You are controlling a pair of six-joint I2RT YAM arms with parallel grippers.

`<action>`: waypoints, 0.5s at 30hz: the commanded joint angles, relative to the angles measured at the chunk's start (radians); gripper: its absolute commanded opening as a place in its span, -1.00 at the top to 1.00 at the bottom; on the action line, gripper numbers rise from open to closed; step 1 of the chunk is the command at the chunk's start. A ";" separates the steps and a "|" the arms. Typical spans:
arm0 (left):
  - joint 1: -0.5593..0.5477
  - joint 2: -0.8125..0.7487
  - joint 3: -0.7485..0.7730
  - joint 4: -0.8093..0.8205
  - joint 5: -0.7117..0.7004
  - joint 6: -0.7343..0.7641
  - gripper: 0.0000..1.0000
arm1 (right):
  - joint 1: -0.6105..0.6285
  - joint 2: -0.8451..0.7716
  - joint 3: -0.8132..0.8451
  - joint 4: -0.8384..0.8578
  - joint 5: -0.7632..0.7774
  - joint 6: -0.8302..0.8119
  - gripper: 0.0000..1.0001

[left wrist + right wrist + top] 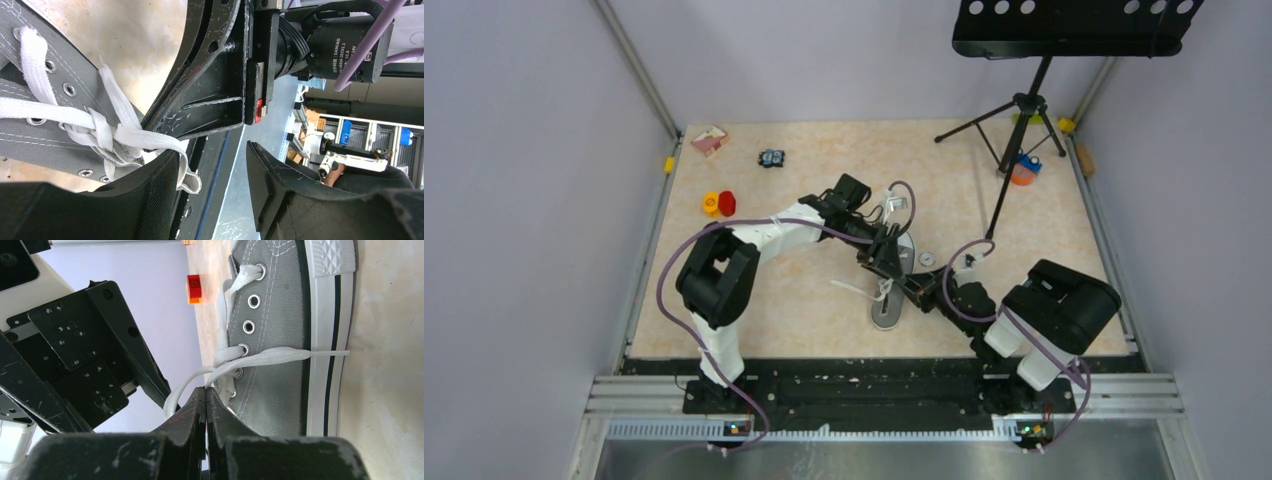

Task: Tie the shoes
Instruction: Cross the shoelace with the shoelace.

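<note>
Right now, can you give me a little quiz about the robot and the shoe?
1. True or false: the left pincer is open.
2. What colour is the cloth of the shoe? A red, B grey, C blue.
3. Fill in the word: the right pincer is shut on a white ____.

Key: 1 true. 2 B. 3 lace.
</note>
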 commanded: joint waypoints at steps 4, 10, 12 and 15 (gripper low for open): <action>0.010 -0.064 0.028 -0.010 0.027 0.021 -0.06 | 0.012 0.088 -0.020 0.191 -0.005 0.036 1.00; 0.009 -0.027 0.041 -0.009 0.064 0.015 0.86 | 0.012 0.159 -0.028 0.298 -0.007 0.055 1.00; 0.008 -0.014 0.041 0.000 0.070 0.004 0.94 | 0.012 0.170 -0.035 0.322 -0.004 0.061 1.00; 0.006 -0.008 0.043 0.012 0.068 -0.004 0.72 | 0.012 0.174 -0.051 0.339 0.007 0.065 1.00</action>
